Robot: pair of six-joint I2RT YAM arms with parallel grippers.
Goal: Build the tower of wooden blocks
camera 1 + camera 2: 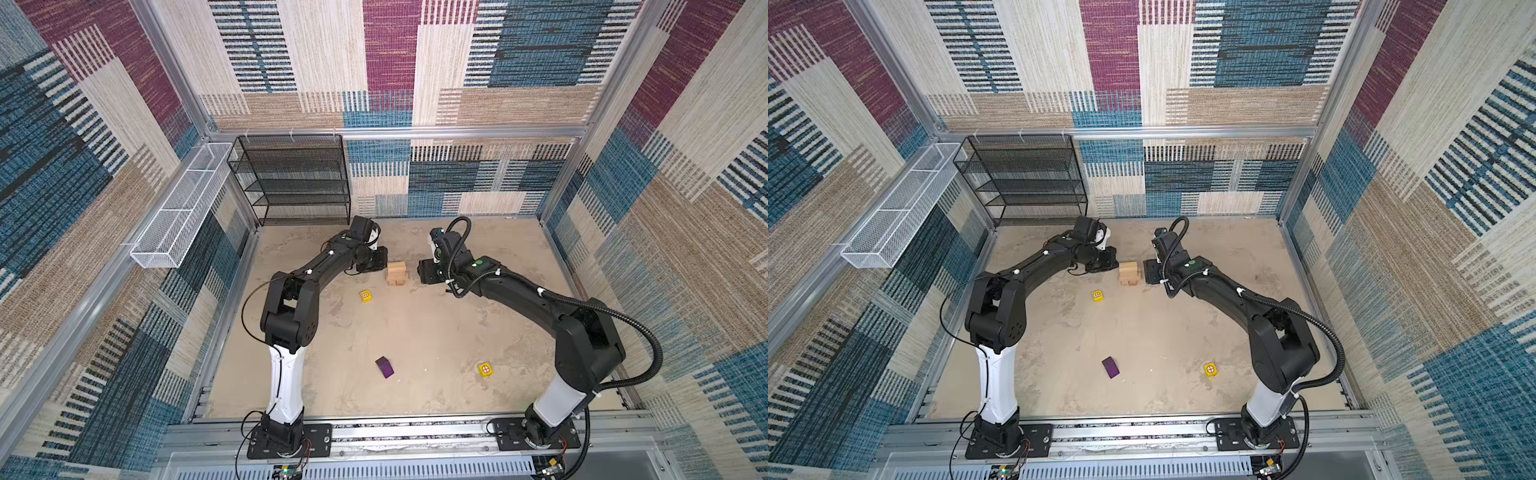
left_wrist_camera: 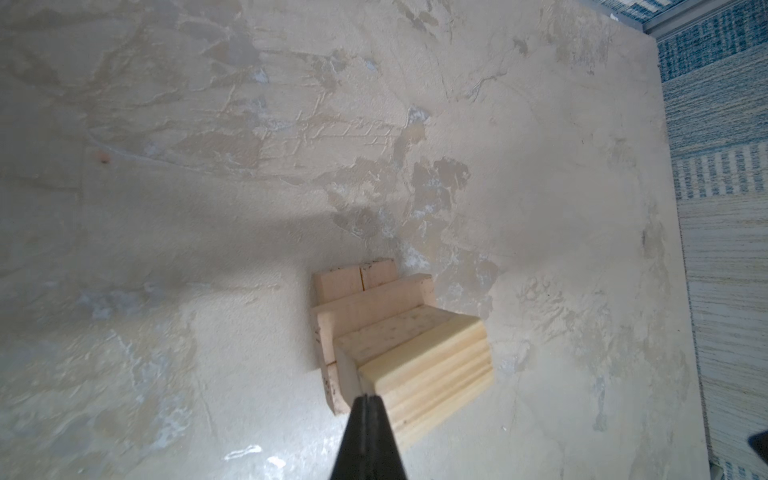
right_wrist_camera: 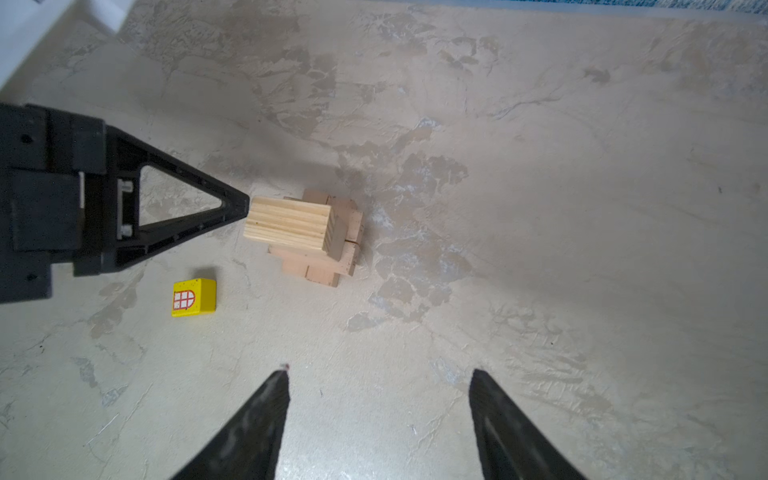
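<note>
While its two fingers are pressed together with nothing between them, the left gripper (image 3: 244,208) sets its pointed tip at the end face of the top layer of the wood block tower (image 3: 307,232), touching it or very nearly so. The right gripper (image 3: 380,372) hangs on the tower's opposite side, a little apart from it, its two fingers spread wide and holding nothing.

The tower stands on the table (image 1: 415,332) in three crossed layers of tan bricks. Where a seam shows, a layer is two bricks side by side.

Three loose blocks lie off the tower, none touching it. One yellow cube (image 1: 365,296) with a window print sits near the tower's base on the left gripper's side. The purple roof-shaped block (image 1: 384,367) and the second yellow cube (image 1: 485,369) lie well apart from the tower, toward the arm bases.

Beyond the tower on the left gripper's side are one black mesh shelf (image 1: 291,178) and one white wire basket (image 1: 183,208).
</note>
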